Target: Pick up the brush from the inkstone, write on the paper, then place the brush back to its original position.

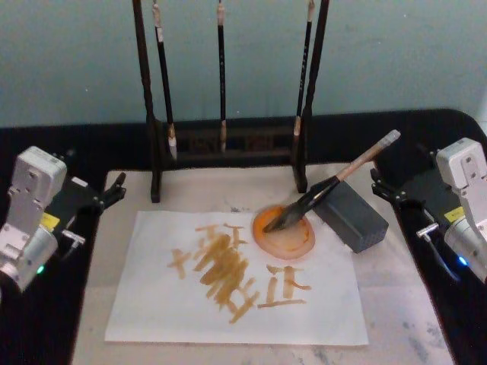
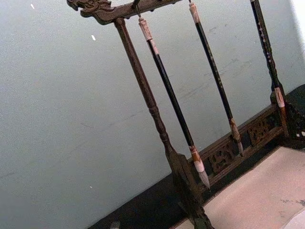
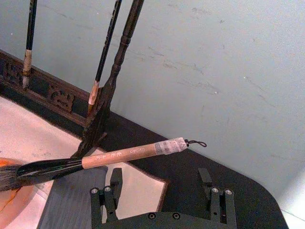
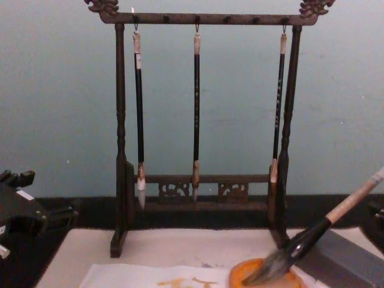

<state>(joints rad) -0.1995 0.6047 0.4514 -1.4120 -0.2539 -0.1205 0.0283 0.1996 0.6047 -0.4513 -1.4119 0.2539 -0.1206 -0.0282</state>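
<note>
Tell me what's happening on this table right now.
Nothing is being held. The brush leans on the grey inkstone, bristles in the orange dish. The paper already carries orange strokes. The right gripper sits open near the brush's handle end; the left gripper is parked by the mat's left edge.

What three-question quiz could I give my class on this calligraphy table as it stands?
1. True or false: the right gripper is holding the brush.
2. The brush's bristles lie in: A) the orange dish; B) a glass jar; C) a drawer.
3. How many thin brushes hang on the wooden rack?

Key: 1) False: it is open, apart from the brush. 2) A. 3) Three.
</note>
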